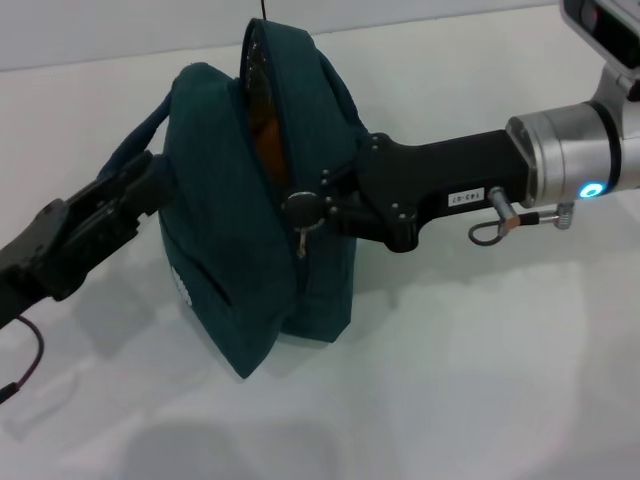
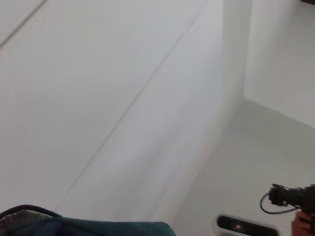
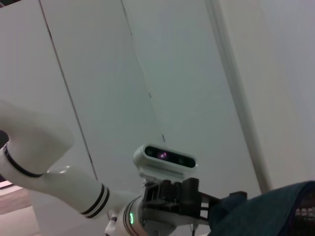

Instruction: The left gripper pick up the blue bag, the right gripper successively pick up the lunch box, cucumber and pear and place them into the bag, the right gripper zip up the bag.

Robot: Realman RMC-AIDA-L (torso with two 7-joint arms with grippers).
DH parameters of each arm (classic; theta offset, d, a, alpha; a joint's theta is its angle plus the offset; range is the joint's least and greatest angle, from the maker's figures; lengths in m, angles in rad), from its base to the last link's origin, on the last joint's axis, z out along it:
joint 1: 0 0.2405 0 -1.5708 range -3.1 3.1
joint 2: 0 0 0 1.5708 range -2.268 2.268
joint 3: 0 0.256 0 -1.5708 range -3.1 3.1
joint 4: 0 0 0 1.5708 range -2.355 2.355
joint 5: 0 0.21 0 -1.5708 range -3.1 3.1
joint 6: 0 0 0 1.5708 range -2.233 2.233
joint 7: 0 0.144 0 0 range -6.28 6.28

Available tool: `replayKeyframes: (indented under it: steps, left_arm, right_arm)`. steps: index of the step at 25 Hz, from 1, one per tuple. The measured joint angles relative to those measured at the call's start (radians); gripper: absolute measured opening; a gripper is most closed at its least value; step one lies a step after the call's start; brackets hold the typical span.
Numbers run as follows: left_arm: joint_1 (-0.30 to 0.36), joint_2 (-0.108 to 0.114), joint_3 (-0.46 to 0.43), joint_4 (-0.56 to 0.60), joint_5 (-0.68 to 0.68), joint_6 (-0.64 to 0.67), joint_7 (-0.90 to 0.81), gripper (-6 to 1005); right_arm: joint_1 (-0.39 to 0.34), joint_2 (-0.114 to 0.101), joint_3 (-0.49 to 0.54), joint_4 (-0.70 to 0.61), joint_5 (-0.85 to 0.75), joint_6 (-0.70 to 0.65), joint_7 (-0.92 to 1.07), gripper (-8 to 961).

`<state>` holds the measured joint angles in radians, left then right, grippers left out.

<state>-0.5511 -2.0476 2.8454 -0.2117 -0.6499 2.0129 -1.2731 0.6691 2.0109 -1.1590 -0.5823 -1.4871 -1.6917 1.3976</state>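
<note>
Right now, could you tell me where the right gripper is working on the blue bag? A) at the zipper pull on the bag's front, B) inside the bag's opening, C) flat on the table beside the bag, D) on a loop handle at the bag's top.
A: in the head view the right gripper sits at the zipper pull on the front of the blue bag.

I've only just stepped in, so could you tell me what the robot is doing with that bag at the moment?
The blue bag stands upright on the white table. The left gripper is part open at its side, by a handle it seems. The right gripper is at the zipper, right by the metal ring pull, partway along the seam. The top of the bag is open, and something orange, probably the pear, shows inside. The zipping looks under way but unfinished.
</note>
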Motion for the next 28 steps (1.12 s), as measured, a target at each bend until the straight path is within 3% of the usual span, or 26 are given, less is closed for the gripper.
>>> replayKeyframes:
  steps: [6,12,15,25,28]
  left_arm:
    - [0.011,0.037,0.000,0.001,0.008,0.020,-0.012,514]
    - [0.039,0.044,0.001,-0.017,0.041,0.020,-0.011,514]
    - [0.054,0.036,0.002,-0.016,0.077,0.022,0.001,514]
    - [0.076,-0.030,0.001,-0.036,0.120,0.017,0.092,514]
    - [0.086,-0.040,0.000,-0.040,0.121,-0.006,0.114,514]
  right_arm:
    - [-0.002,-0.001,0.000,0.001,0.000,0.004,-0.002,10]
    - [0.007,0.001,0.000,-0.005,0.007,0.001,-0.005,10]
    - [0.006,0.001,0.010,-0.003,0.019,0.016,-0.017,10]
    - [0.049,0.007,0.003,0.002,0.023,0.052,-0.042,10]
    - [0.064,0.011,-0.024,0.002,0.022,0.064,-0.042,10]
